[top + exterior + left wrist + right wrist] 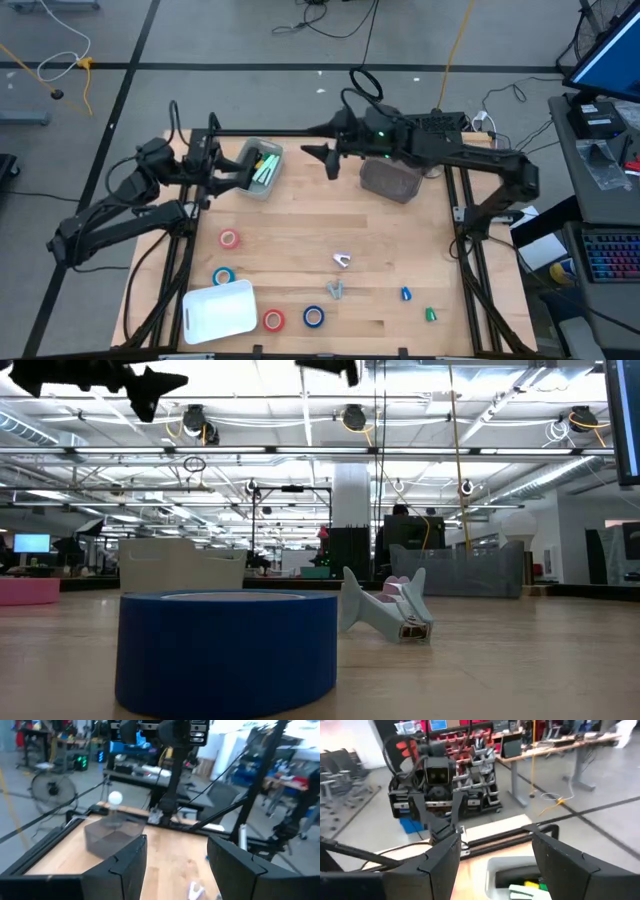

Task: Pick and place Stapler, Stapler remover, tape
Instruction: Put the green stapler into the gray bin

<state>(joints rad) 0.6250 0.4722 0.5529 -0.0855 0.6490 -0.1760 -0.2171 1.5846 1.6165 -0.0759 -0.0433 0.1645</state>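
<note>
**Both tools raised and empty, small items waiting on the wood**

Tool on the left arm (247, 171) hangs with its fingers apart above the clear plastic bin (262, 168) at the far left of the pale wooden counter (330, 230), gripping nothing. The right tool (318, 154) is also parted and empty, held high near the far edge, just beside the smoky grey bin (390, 180).

Judging by how things lie, no pick is under way at this moment: both arms sit between steps, and most items are not yet sorted (the clear bin already holds some green and yellow pieces, too small to name). The next move would call for one arm to travel toward the near half of the counter, drop low over a single item and close on it squarely.

Tape shows as small rings with pale cores: a red roll (229, 238) toward the left, a blue roll (223, 276) just beside the white rectangular tray (219, 310), and a red roll (273, 320) next to a blue roll (314, 317) near the front edge. A silvery claw-shaped staple remover (342, 261) lies mid-counter, tipped on its side in the low view, with a similar grey piece (335, 290) nearer the front. Two tiny pieces, one blue (406, 294) and one green (431, 314), lie close together to the right; whether either is a stapler cannot be told.
</note>
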